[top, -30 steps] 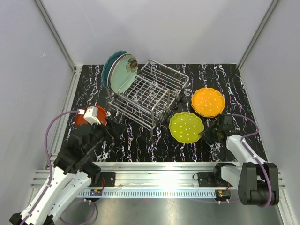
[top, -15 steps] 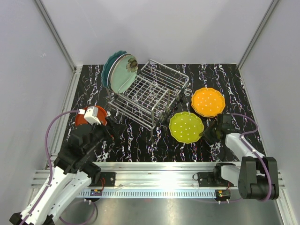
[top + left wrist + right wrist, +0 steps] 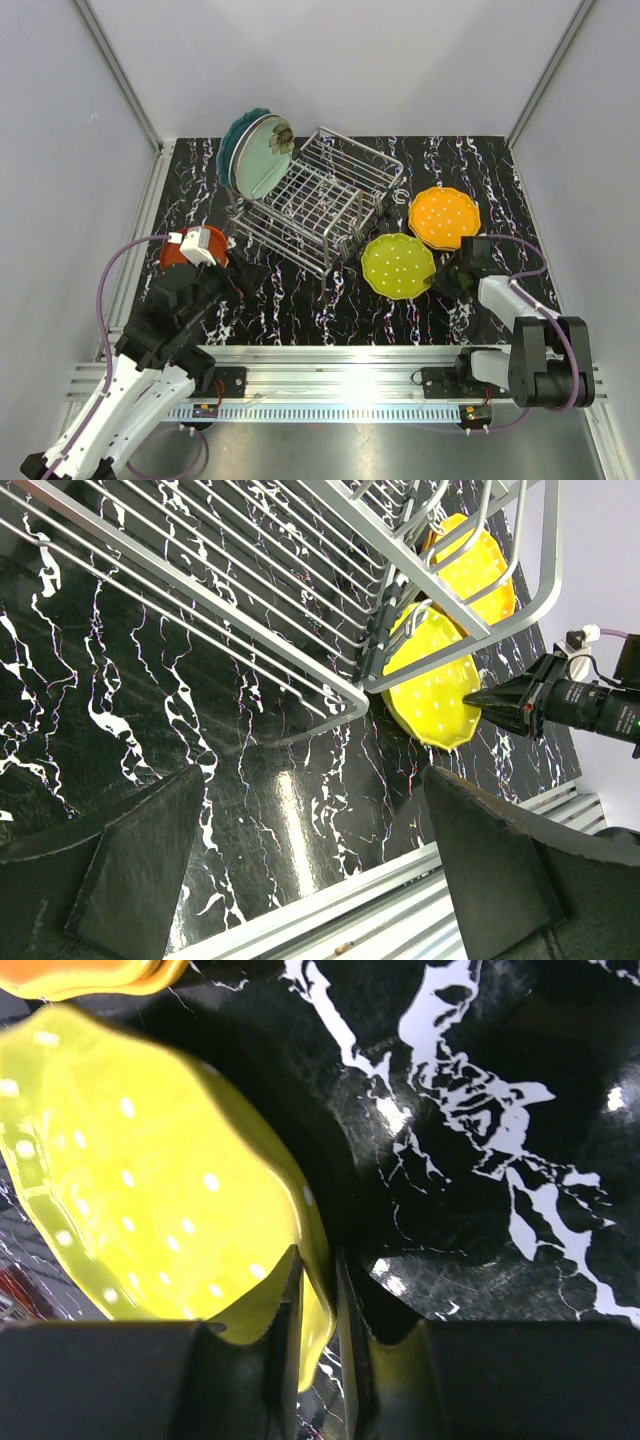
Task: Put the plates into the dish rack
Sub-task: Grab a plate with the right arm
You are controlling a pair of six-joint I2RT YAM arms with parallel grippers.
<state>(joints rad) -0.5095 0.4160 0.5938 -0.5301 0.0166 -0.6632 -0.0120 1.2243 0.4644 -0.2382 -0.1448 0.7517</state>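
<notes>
A yellow-green dotted plate [image 3: 397, 266] [image 3: 130, 1180] lies on the black marbled table just right of the dish rack [image 3: 320, 200] [image 3: 250, 590]. My right gripper [image 3: 442, 280] [image 3: 318, 1300] is shut on its near right rim, one finger on top and one underneath. A dotted orange plate [image 3: 444, 216] [image 3: 80, 975] lies behind it. A teal and a mint green plate [image 3: 262, 155] stand upright at the rack's left end. My left gripper [image 3: 245, 278] [image 3: 310, 810] hangs open over bare table at the left. A red-orange plate [image 3: 172, 255] shows partly under the left arm.
The metal rail [image 3: 330, 355] runs along the near table edge below both grippers. White enclosure walls stand at the back and both sides. In the left wrist view the rack's corner [image 3: 350, 695] is close ahead, with the yellow-green plate [image 3: 435, 685] beyond it.
My right gripper has slid in toward the yellow-green plate and closed on its rim; the plate has shifted slightly away from the rail. The left arm has not moved.
</notes>
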